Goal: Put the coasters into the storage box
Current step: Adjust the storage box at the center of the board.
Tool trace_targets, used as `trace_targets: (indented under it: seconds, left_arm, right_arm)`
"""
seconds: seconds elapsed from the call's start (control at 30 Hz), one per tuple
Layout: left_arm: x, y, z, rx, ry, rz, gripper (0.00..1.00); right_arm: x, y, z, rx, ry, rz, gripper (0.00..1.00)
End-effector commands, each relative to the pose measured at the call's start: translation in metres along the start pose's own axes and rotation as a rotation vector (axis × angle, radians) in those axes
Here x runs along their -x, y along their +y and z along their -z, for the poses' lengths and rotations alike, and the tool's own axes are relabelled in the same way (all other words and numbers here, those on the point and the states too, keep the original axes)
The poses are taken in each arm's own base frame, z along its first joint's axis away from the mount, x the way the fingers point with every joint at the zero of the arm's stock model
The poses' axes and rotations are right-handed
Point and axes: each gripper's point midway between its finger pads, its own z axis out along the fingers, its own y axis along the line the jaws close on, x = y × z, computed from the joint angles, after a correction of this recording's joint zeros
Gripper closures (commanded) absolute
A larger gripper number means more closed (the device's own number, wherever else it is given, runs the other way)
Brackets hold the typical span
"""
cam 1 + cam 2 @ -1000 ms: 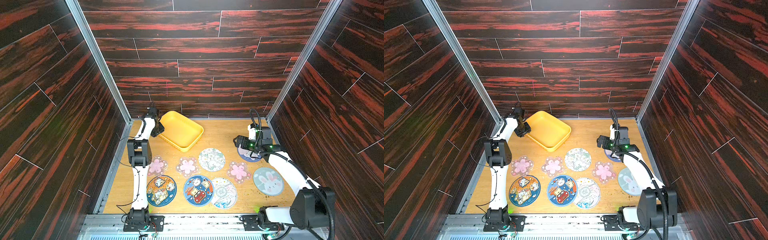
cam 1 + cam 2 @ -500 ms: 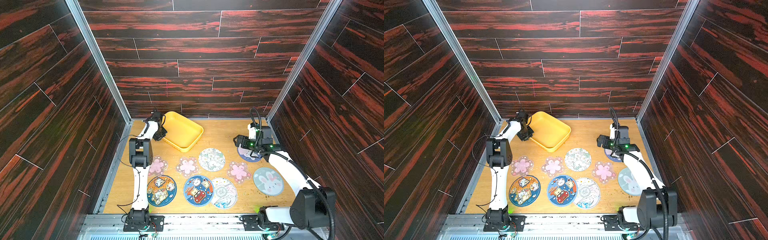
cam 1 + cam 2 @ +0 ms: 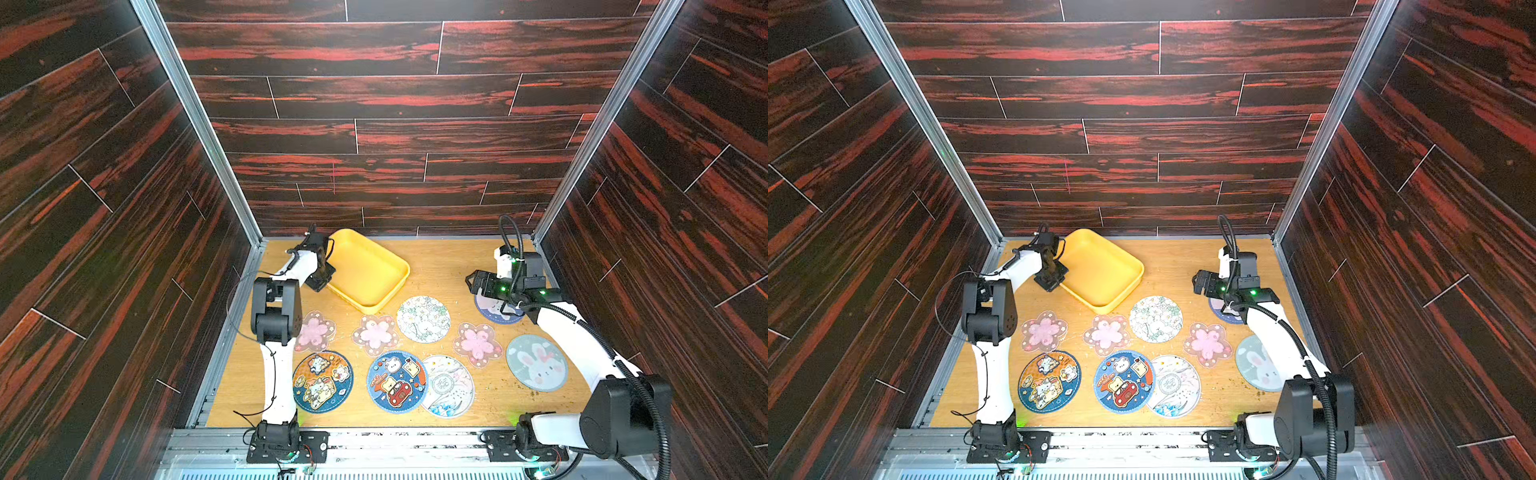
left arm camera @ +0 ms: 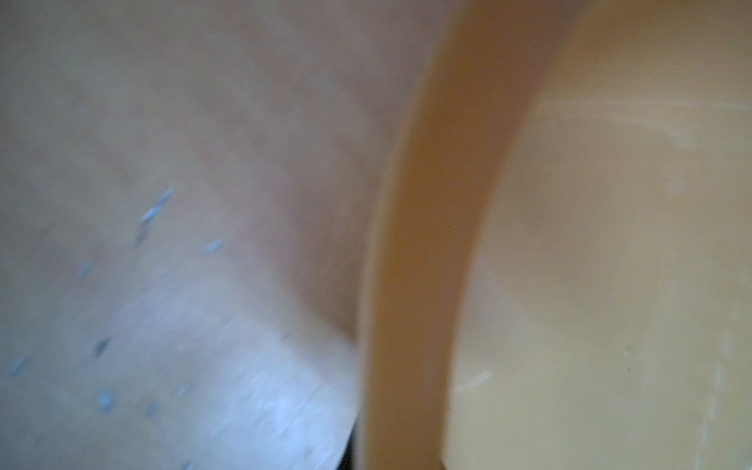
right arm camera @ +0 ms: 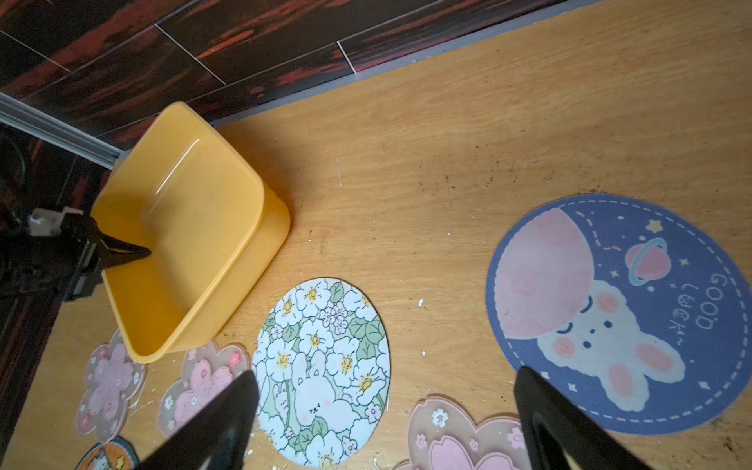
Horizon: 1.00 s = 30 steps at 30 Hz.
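The yellow storage box [image 3: 365, 266] [image 3: 1100, 266] stands at the back left with nothing in it. My left gripper [image 3: 326, 278] is shut on its left rim [image 4: 423, 244], one finger [image 5: 122, 252] inside the wall. Several coasters lie flat on the table: three pink blossoms [image 3: 314, 331] [image 3: 376, 334] [image 3: 477, 344], a floral disc [image 3: 423, 319] [image 5: 321, 366], a purple moon-bunny disc [image 5: 618, 309], a grey bunny disc [image 3: 537, 363], and cartoon and wave discs [image 3: 397, 381] at the front. My right gripper [image 3: 471, 284] [image 5: 386, 386] hangs open above the table between the floral and purple discs.
Dark wood-look walls [image 3: 374, 137] close in the table on three sides, with the box near the back left corner. Bare tabletop [image 3: 440, 266] lies between the box and my right gripper. Small crumbs dot the wood.
My left gripper slid forward along the box's left rim and shut on it. The right arm has not moved.
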Motion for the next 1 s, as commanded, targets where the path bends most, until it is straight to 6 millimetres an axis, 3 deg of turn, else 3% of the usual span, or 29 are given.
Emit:
trace_targets:
  seconds: [0.0, 0.4, 0.8, 0.97]
  left_arm:
    - [0.009, -0.01, 0.032, -0.067, -0.095, 0.114, 1.0]
    - [-0.008, -0.017, 0.035, -0.152, -0.153, 0.37, 1.0]
    - [-0.033, -0.009, 0.036, -0.097, -0.141, 0.578, 1.0]
    - [-0.037, -0.016, 0.035, -0.085, -0.121, 0.593, 0.86]
  right_arm:
    - [0.002, 0.007, 0.006, 0.028, -0.004, 0.012, 0.02]
    - [-0.002, 0.012, 0.011, 0.054, 0.01, -0.001, 0.02]
    - [-0.004, 0.015, 0.013, 0.069, 0.015, -0.024, 0.02]
    - [-0.004, 0.015, 0.014, 0.069, 0.014, -0.034, 0.01]
